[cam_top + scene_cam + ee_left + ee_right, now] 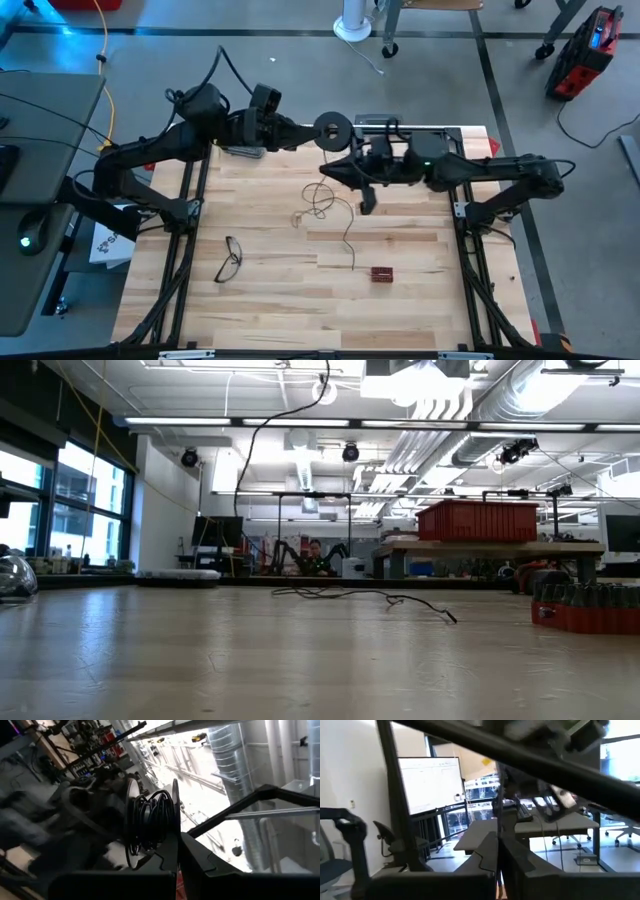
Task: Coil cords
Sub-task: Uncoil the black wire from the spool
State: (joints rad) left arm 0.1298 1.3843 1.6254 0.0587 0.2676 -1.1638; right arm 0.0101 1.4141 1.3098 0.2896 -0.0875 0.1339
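Both arms' fingers (165,862) closed, raised.

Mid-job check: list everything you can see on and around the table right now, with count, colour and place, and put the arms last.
small round black reel: one, black with pale centre, held up at the table's far edge, wire wound on it.
thin dark wire: one, dark, trailing in loose loops across the table's middle.
black-framed eyeglasses: one, black, near-left part of the table.
small dark red block: one, dark red, near-centre of the table.
thick yellow cable: one, yellow, on the floor beyond the table's left side.
wooden table: one, pale wood.
left gripper: jaws shut on the reel.
right gripper: jaws shut, below the reel; whether they pinch the wire I cannot tell.
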